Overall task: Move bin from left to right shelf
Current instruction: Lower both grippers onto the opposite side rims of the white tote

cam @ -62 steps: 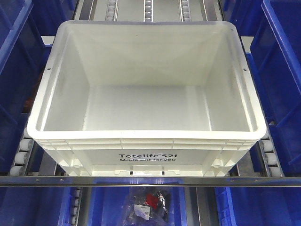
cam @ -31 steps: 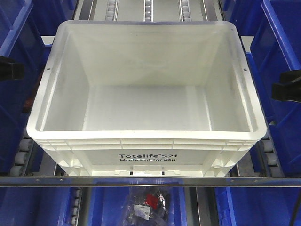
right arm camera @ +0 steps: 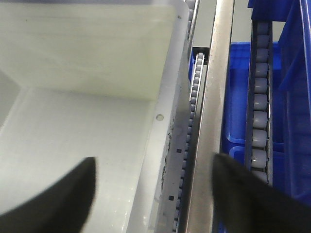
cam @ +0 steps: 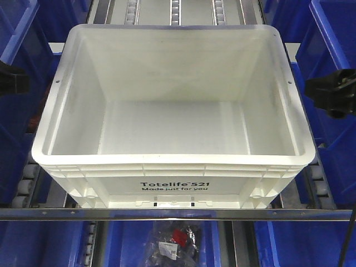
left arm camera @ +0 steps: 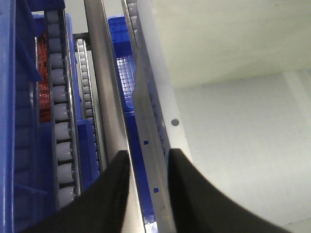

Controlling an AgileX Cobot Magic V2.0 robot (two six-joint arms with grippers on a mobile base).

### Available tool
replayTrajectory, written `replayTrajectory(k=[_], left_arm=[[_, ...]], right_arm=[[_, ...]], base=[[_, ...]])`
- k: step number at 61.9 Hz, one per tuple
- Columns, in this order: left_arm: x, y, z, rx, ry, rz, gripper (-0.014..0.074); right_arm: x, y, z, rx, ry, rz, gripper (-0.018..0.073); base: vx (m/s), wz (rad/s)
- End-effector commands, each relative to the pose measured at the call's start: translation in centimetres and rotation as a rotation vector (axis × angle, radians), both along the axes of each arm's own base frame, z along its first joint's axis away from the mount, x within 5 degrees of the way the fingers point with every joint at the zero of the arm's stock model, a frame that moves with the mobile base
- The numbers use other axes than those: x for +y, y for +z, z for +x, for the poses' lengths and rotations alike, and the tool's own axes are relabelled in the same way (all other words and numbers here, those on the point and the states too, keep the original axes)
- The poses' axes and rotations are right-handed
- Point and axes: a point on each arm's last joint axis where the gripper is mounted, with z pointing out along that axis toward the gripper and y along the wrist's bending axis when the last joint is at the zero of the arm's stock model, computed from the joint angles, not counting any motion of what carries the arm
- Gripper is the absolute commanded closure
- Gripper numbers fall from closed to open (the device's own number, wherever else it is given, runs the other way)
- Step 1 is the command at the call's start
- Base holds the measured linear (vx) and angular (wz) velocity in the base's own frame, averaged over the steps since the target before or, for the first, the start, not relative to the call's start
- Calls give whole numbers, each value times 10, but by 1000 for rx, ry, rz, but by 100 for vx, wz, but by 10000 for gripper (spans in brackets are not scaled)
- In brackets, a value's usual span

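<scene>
Centrally, the bin [cam: 172, 181] sits on roller tracks [cam: 25, 183] just behind a metal rail [cam: 167, 213]. It is hemmed in by blue bins [cam: 334, 50] to left and right, leaving tight gaps. The left gripper [left arm camera: 148, 155] is parted narrowly, its fingers still short of the bin's left rim. The right gripper [right arm camera: 154, 162] gapes wide just outside the right rim. Neither visibly clamps anything.

L gripper [left arm camera: 147, 154]: matte black. L fingers [left arm camera: 109, 194] smooth, curved inner edges, tapering toward tips. R gripper [right arm camera: 154, 159]: same matte black. R fingers [right arm camera: 245, 194] broader, rounded tips, soft-edged in wrist cam. In front cam: both blocky + black, R w/ rounded lobes, slight sheen. Thin black cable [cam: 350, 239] at lower R edge of front cam.
</scene>
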Motion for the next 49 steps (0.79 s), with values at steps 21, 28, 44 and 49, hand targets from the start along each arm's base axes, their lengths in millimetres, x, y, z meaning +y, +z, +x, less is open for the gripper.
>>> replayTrajectory(k=[21, 28, 44, 49], left_arm=[[-7, 10, 16, -78, 6, -86, 64], [-10, 12, 16, -90, 13, -139, 64], [-10, 13, 17, -39, 0, -117, 64], [-12, 16, 26, 17, -5, -87, 64]], right_arm=[[-1, 20, 4, -141, -17, 34, -113], [-1, 20, 4, -133, -15, 39, -63], [2, 13, 17, -25, -1, 1, -34], [6, 16, 30, 35, 7, -11, -34]], base=[[0, 0], [0, 0], [0, 0], [0, 0]])
